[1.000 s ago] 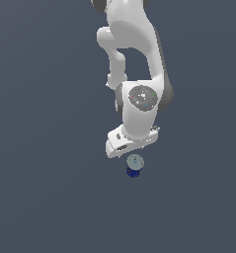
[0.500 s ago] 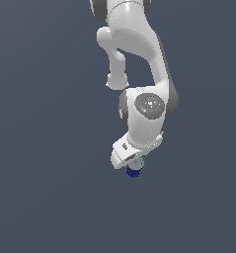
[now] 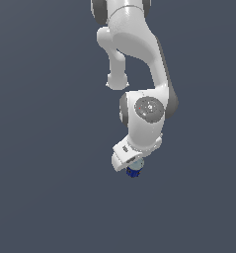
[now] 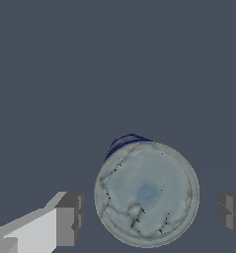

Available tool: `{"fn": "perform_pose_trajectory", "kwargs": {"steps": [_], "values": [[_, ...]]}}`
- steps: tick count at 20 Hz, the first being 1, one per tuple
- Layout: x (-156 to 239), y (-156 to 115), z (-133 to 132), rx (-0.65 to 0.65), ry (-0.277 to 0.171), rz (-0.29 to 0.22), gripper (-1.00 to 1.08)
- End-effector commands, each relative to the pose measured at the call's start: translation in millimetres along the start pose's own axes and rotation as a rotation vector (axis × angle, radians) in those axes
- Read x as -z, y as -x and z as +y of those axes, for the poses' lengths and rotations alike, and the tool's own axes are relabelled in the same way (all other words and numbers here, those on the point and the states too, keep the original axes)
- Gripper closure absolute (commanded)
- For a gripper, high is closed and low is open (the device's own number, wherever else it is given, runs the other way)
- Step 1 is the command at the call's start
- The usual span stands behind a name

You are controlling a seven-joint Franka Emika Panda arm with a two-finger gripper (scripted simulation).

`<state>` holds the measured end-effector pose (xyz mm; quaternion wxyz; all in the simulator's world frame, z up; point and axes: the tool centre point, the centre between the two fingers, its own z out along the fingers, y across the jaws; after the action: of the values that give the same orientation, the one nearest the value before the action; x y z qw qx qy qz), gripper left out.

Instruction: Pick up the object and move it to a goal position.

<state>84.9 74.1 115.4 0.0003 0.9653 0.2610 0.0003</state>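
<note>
Dark-blue cylindrical can point(image 4: 146, 193) with a pale grey round lid is seen standing upright on the flat dark grey-blue table point(image 4: 50, 74). In the wrist view the lid fills most of what is shown of it, mottled with darker cracks and a bluish spot at its centre, and only a thin arc of the dark-blue side wall is seen beyond the lid's rim. The pincer point(image 4: 151, 210) of the white jointed robot arm point(image 3: 139, 89) is spread wide, with one dark grey fingertip point(image 4: 70, 217) on one side of the can and the other fingertip point(image 4: 232, 213) on the opposite side. A clear gap of table is seen between each fingertip and the lid's rim, so the can is straddled but not touched. The gap on the side of the second fingertip is somewhat the wider of the two.

In the exterior view the arm is seen bent downward from the upper edge of the picture, and its white hand is lowered right over the can point(image 3: 133, 172), of which only a small dark-blue part and a sliver of pale lid are visible just below the hand. The fingertips themselves cannot be made out in that view.
</note>
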Motion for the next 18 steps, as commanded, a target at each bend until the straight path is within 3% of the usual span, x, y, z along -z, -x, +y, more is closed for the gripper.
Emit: {"fn": "perform_pose_trajectory", "kwargs": {"steps": [1,7,13,14,18], "values": [[-12,0,-1,0.001,-0.001,-0.001,-0.92],[-40,1,-1,0.004,-0.001,0.000,-0.92],[-41,-1,0,0.004,-0.001,0.000,-0.92],[-41,-1,0,0.004,-0.001,0.000,1.08],[-41,-1,0,0.004,-0.001,0.000,1.08]]}}
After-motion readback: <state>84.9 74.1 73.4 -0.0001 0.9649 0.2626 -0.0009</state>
